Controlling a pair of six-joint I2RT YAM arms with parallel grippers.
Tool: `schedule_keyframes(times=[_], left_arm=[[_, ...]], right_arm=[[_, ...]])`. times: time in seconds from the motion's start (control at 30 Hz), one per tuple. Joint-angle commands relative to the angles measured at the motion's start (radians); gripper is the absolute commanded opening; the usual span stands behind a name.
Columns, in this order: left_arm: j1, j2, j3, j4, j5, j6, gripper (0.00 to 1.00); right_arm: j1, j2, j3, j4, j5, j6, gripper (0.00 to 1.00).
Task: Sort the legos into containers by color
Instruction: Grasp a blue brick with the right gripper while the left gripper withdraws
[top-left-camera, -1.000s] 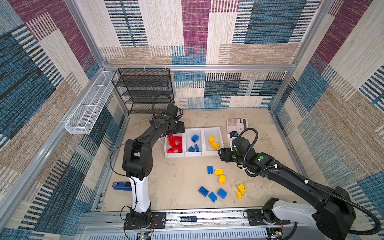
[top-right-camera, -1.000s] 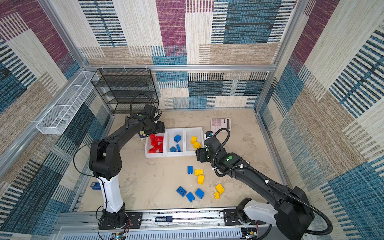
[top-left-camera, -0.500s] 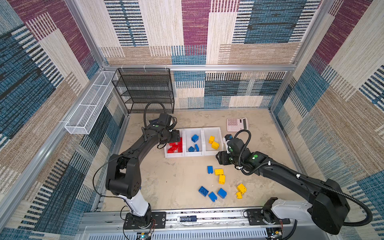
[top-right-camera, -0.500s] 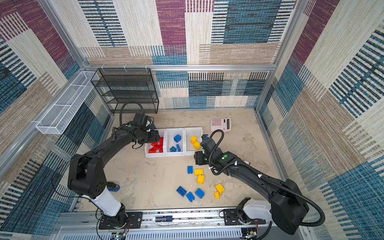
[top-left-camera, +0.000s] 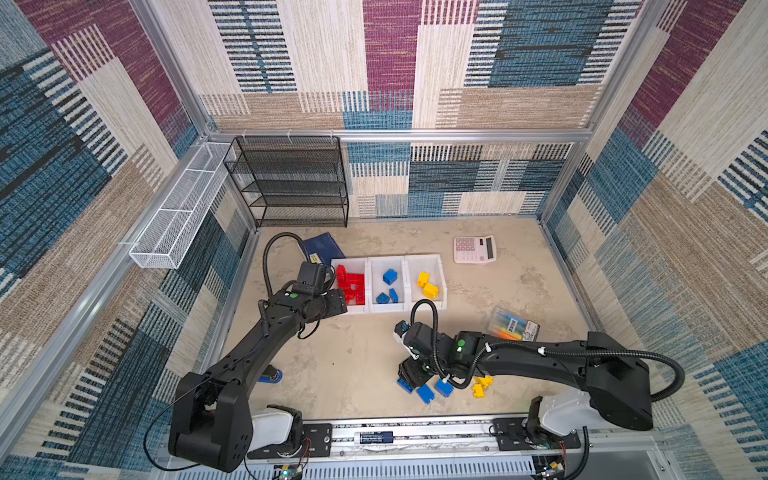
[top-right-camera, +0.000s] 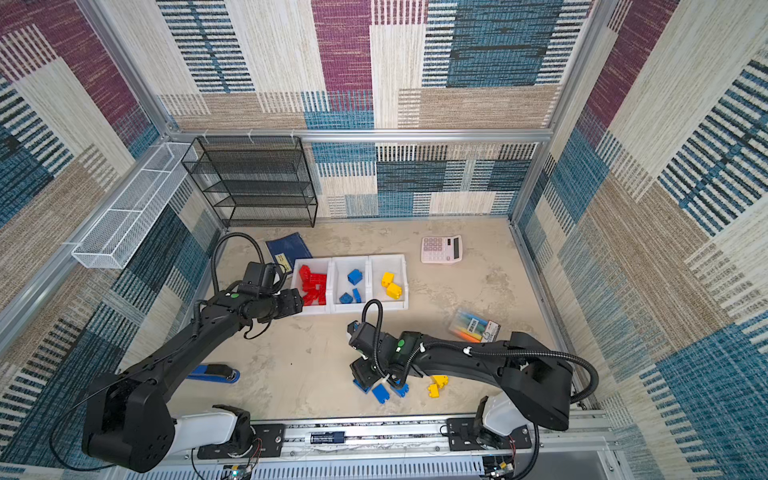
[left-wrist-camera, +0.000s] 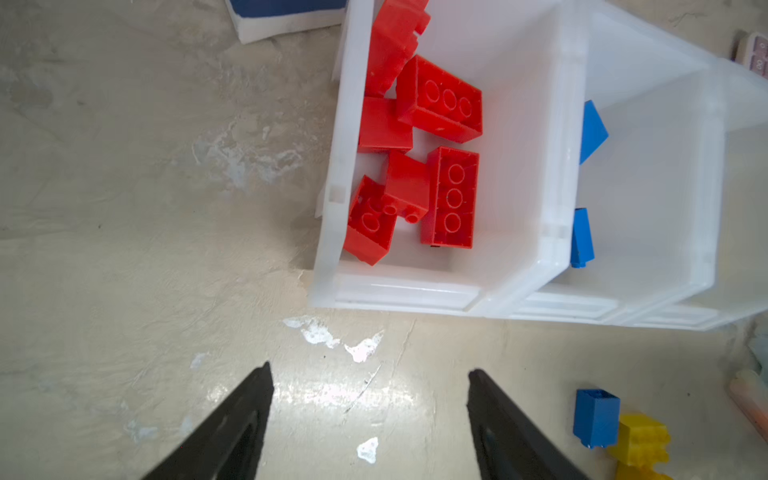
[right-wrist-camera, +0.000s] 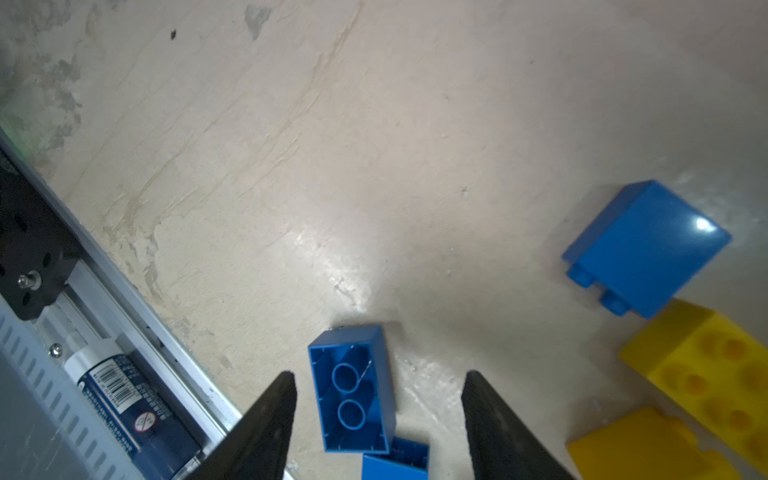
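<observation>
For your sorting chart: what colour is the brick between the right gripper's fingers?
Blue brick; right wrist view.

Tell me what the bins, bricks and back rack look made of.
Bins: milky white plastic, semi-gloss, moulded rims. Bricks: hard glossy plastic; glare spot on a blue one. Rack: likely painted metal mesh, matte black, see-through weave.

Hard plastic bricks (right-wrist-camera: 648, 245), smooth and glossy enough to catch a bright highlight. White bins (left-wrist-camera: 536, 266) of smooth, slightly translucent plastic. The tabletop (left-wrist-camera: 124, 208) looks matt, mottled and scuffed, with shiny patches. Rough woven cloth covers the walls (top-left-camera: 415, 50); the shelf rack (top-left-camera: 291, 183) is black metal mesh.
</observation>
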Motion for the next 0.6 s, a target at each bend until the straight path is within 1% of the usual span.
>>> schedule_keyframes(times=[0.0, 0.2, 0.23, 0.33, 0.43, 0.5, 0.57], left_arm=[[0.000, -0.013, -0.016, 0.032, -0.014, -0.046, 0.77], [0.000, -0.019, -0.015, 0.034, -0.013, -0.049, 0.77], [0.000, -0.020, -0.016, 0.033, -0.013, -0.049, 0.77], [0.000, -0.022, -0.019, 0.030, -0.011, -0.050, 0.77], [0.000, -0.027, -0.024, 0.031, -0.012, -0.051, 0.77], [0.000, -0.030, -0.031, 0.033, -0.010, -0.053, 0.77], [0.000, -0.036, -0.037, 0.034, -0.008, -0.057, 0.77]], right_arm=[[0.030, 0.035, 0.006, 0.003, -0.015, 0.018, 0.65], [0.065, 0.112, 0.025, -0.036, 0.029, 0.019, 0.59], [0.067, 0.120, 0.028, -0.043, 0.045, 0.021, 0.56], [0.068, 0.134, 0.044, -0.061, 0.083, 0.029, 0.43], [0.070, 0.131, 0.058, -0.064, 0.104, 0.033, 0.36], [0.069, 0.130, 0.076, -0.071, 0.120, 0.023, 0.35], [0.066, 0.121, 0.103, -0.071, 0.136, -0.013, 0.34]])
